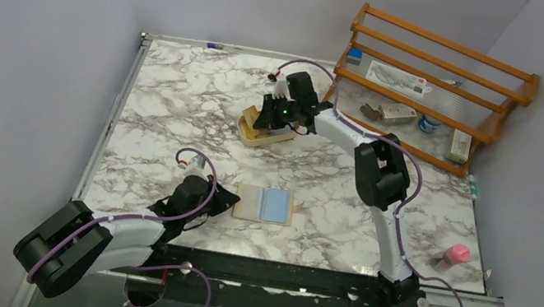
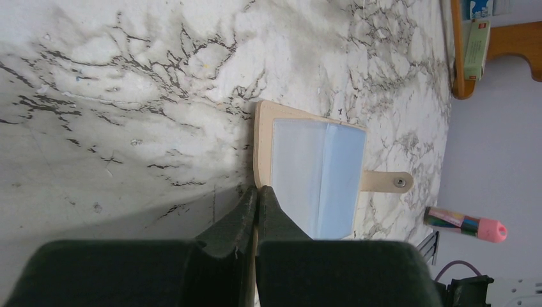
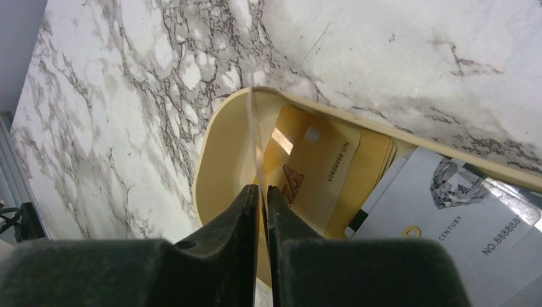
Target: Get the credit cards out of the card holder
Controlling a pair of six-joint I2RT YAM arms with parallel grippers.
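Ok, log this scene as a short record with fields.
card holder: open flat on the table, pale blue plastic sleeves showing inside
left fingers: shut, tips at the holder's left edge
right fingers: closed on a thin card, edge-on above the tray
tray: gold cards and a silver card inside
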